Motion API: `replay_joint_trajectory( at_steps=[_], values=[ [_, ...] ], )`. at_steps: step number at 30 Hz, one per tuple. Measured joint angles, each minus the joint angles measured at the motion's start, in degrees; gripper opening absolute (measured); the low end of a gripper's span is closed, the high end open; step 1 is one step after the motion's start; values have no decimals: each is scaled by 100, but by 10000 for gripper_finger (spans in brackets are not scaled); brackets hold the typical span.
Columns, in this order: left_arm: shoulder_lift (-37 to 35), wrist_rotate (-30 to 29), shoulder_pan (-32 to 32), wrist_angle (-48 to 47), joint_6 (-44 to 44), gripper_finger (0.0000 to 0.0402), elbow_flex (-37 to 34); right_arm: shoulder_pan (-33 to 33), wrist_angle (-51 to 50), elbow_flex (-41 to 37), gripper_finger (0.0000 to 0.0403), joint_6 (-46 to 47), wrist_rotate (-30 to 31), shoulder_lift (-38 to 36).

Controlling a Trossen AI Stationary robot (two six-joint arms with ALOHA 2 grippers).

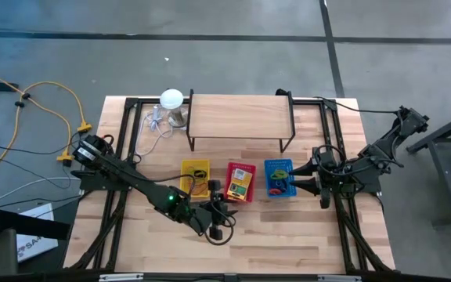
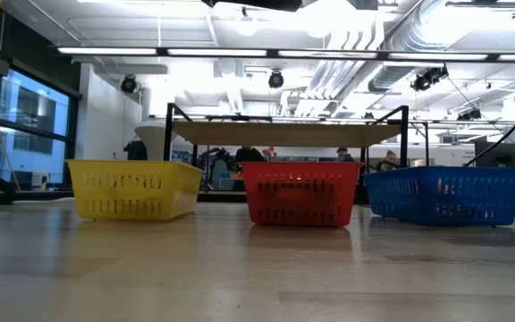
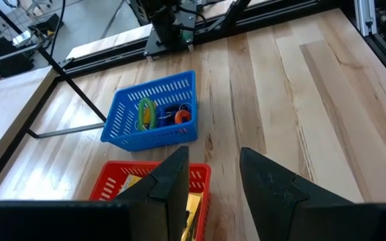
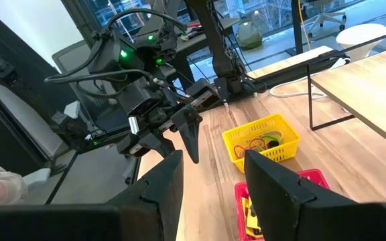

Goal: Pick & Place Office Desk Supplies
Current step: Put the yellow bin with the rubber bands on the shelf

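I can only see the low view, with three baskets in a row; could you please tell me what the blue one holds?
Observer: The blue plastic basket holds thin green and yellow rubber bands and a small orange ring.
Operator: Thanks. Where are the arms? I see neither.
Observer: The left gripper hovers by the red plastic basket, on the side away from the shelf, fingers open and empty.
Operator: And the other one?
Observer: The right gripper waits just right of the blue basket, fingers open, holding nothing.
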Motion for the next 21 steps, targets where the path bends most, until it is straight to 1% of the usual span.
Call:
replay_joint_trajectory(
  at_steps=[14, 17, 21],
  values=[
    [0, 0, 0, 0, -4, 126, 0, 0, 0, 0, 146, 0, 0, 0],
    [0, 136, 0, 145, -155, 126, 0, 0, 0, 0, 146, 0, 0, 0],
    [0, 148, -2, 236, -55, 126, 0, 0, 0, 0, 146, 0, 0, 2]
  ],
)
